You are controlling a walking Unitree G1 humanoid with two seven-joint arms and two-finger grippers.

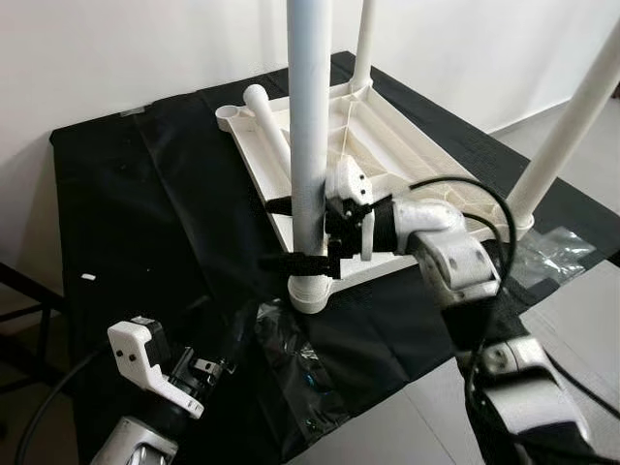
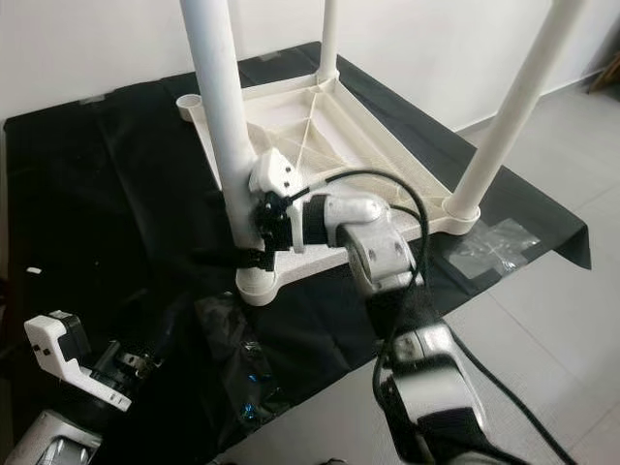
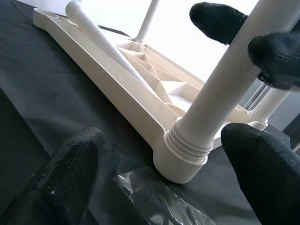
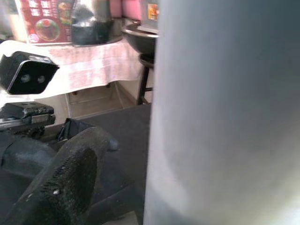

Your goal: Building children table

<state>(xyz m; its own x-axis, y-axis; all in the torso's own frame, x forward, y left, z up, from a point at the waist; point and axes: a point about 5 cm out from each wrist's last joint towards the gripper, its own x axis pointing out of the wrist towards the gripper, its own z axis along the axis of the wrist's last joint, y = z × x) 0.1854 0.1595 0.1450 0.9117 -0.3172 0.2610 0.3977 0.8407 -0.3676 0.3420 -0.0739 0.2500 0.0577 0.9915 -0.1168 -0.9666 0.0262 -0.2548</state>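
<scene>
Left eye view: right end effector (image 1: 308,232) reaches sideways, open around upright table leg (image 1: 309,116).

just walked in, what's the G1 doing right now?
It is assembling a white plastic children's table that lies upside down on a black cloth. The right pincer is open around the near leg, which stands in its corner socket. Two more legs are upright; a fourth, loose leg lies across the frame. The left pincer is open, low, apart from the table.
</scene>
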